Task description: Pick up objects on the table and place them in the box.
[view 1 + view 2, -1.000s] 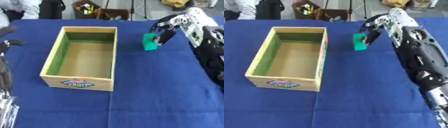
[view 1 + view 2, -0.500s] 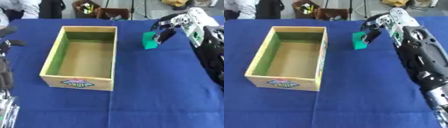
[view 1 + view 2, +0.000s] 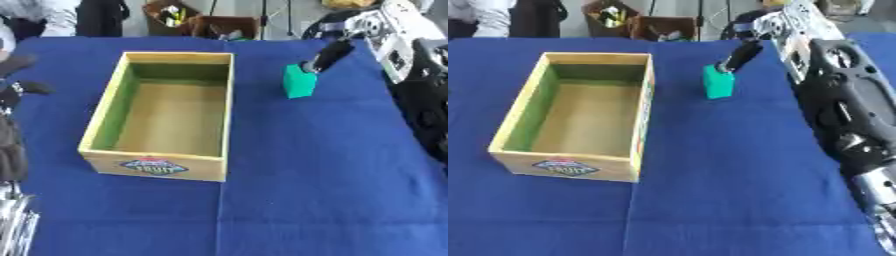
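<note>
A small green block (image 3: 299,83) stands to the right of the box, at about the level of its far end. My right hand (image 3: 331,51) comes down from the upper right, and its dark fingertips are at the block's top right corner. The wooden box (image 3: 229,110) has green inner walls and a fruit label on its near side; nothing lies inside it. My left hand (image 3: 16,90) shows at the left edge with its fingers relaxed and holding nothing.
A blue cloth (image 3: 332,190) covers the table. My right forearm (image 3: 842,115) runs down the right side. Silver parts of my left arm (image 3: 13,225) fill the lower left corner. Crates (image 3: 179,15) and people stand beyond the far edge.
Little differs: the green block sits at nearly the same spot, my right hand has risen a little, and the left hand has not moved.
</note>
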`<action>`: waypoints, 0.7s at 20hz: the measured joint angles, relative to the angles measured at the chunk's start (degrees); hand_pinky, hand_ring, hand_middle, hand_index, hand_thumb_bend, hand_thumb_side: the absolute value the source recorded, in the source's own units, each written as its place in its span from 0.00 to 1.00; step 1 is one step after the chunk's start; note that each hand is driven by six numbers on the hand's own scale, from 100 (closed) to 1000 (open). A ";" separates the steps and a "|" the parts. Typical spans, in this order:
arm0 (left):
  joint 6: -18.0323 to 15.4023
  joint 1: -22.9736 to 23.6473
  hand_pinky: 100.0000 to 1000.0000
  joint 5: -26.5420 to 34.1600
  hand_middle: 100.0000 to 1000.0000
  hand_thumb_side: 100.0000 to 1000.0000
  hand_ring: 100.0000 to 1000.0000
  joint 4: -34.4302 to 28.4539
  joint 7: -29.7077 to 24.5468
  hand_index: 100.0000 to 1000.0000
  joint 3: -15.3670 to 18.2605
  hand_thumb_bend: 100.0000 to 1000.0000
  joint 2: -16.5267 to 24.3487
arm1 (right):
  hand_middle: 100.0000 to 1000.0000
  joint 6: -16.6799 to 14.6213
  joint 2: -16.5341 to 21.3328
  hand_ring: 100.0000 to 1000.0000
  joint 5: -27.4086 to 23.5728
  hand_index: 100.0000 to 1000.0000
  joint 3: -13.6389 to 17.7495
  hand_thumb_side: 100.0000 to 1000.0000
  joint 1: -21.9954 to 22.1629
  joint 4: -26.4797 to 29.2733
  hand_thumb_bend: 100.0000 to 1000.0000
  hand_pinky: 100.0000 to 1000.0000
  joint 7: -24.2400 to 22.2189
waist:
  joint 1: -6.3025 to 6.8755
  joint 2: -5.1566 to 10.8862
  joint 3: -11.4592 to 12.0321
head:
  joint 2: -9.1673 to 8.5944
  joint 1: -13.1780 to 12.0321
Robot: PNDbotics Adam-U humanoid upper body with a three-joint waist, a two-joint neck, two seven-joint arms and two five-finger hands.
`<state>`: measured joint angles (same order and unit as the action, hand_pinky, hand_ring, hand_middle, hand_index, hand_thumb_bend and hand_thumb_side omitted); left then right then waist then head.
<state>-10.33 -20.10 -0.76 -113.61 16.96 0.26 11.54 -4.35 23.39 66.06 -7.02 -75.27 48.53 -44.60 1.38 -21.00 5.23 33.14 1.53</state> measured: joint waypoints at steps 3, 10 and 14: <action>0.02 0.01 0.45 0.00 0.86 0.96 0.67 0.00 -0.02 0.75 0.00 0.00 0.00 | 0.97 -0.33 0.14 0.96 0.13 1.00 -0.01 0.48 -0.41 0.34 0.41 0.90 -0.43 | -0.09 0.23 -0.12 | 0.00 -0.04; 0.18 0.11 0.45 -0.03 0.86 0.96 0.67 0.00 -0.18 0.75 0.00 0.00 0.00 | 1.00 -1.38 0.64 0.97 2.14 1.00 -0.11 0.45 -0.41 0.27 0.51 0.91 -3.32 | -0.15 0.32 -0.11 | 0.00 -0.17; 0.22 0.11 0.45 -0.07 0.86 0.95 0.68 0.00 -0.23 0.75 0.00 0.00 0.00 | 1.00 -2.46 0.64 0.97 2.97 1.00 -0.11 0.42 -0.40 -0.33 0.40 0.91 -4.89 | -0.15 0.32 -0.08 | 0.00 -0.15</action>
<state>-10.11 -19.99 -0.83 -113.61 16.72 0.26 11.54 -6.82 24.03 69.03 -7.13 -75.67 48.21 -49.50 1.23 -20.68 5.15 33.14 1.38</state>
